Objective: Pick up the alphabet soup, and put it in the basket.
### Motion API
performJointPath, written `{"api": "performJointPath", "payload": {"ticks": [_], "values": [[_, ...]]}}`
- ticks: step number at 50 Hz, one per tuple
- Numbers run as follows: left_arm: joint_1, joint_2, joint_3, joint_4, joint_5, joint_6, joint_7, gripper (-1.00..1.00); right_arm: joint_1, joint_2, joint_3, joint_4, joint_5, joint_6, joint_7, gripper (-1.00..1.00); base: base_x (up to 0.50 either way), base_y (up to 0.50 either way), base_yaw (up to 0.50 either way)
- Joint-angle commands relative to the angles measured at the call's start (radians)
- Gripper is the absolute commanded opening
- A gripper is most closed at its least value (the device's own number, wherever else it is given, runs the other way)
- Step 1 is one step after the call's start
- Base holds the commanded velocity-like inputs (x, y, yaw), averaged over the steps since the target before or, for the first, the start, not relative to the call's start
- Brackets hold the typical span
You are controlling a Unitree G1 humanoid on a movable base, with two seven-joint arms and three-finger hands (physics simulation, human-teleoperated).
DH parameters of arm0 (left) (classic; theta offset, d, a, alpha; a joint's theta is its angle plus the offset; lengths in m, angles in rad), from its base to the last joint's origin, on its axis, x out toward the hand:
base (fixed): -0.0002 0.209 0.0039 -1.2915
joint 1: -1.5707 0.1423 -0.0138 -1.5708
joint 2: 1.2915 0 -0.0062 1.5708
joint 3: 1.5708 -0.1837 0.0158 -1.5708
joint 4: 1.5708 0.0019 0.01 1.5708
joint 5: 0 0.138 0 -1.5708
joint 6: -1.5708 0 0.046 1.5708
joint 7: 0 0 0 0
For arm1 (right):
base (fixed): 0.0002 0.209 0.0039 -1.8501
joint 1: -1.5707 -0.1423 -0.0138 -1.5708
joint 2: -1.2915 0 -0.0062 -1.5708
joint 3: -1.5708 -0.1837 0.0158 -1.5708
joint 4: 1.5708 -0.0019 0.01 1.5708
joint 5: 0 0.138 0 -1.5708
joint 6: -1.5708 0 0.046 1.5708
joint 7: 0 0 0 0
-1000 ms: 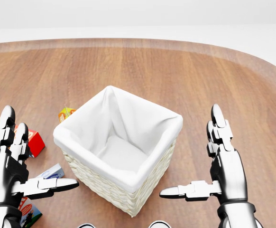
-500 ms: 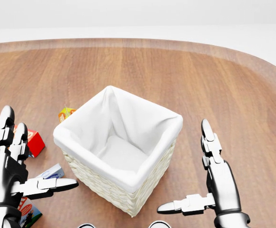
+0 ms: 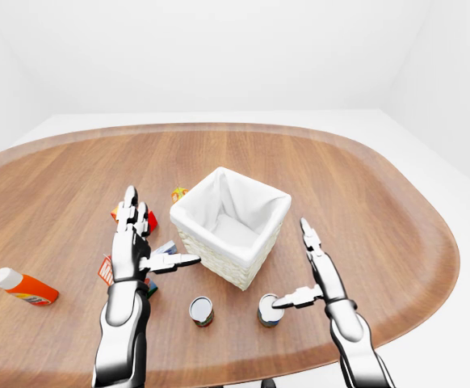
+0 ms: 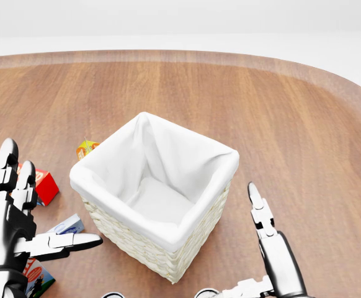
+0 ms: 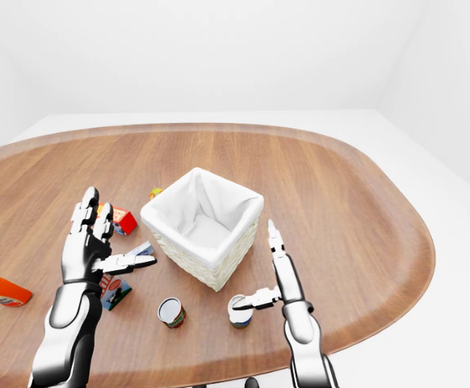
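Alphabet soup can (image 3: 269,309) — taken as such only because it is the one at the hand, its label being too small to read — stands upright on the desk (image 3: 372,194), just below the basket's lower right corner in the left-eye view. The right hand (image 3: 322,279) hangs beside it on the right, spread open: its fingers point straight up the picture and its thumb sticks out to the left, the tip reaching the can's upper rim. Whether the thumb touches the can cannot be told; nothing is gripped.

A second can (image 3: 201,310) stands to the left of the first, a little apart from it. Above both sits the basket (image 3: 219,263), woven, square and lined with white cloth, set cornerwise, with nothing showing inside it.

On the basket's left is the left hand (image 3: 128,250) — also spread, fingers upright, thumb held out level toward the basket's wall without reaching it, holding nothing. Round this hand lie small packages: a red box (image 5: 123,218) behind the fingers, a blue-and-white carton (image 4: 69,225) just above the thumb, another printed box (image 5: 115,291) beneath the wrist, and a small orange carton (image 3: 178,194) at the basket's upper left corner. Well apart, near the desk's left edge, an orange bottle (image 3: 21,285) with a white cap lies on its side.
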Motion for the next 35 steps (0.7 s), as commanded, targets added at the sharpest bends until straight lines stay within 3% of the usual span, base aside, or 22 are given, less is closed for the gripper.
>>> {"api": "performJointPath", "payload": {"ticks": [1, 35], "values": [[-0.001, 0.0, 0.0, 0.007, 0.002, 0.0, 0.001, 1.0, 0.038, -0.002, 0.014, 0.016, -0.037, -0.025, 0.005, 1.0, 0.0, 0.0, 0.0], [0.0, -0.001, -0.005, 0.013, 0.009, 0.0, 0.004, 1.0, 0.079, -0.015, 0.064, 0.167, -0.112, -0.032, -0.018, 1.0, 0.0, 0.0, 0.0]]}}
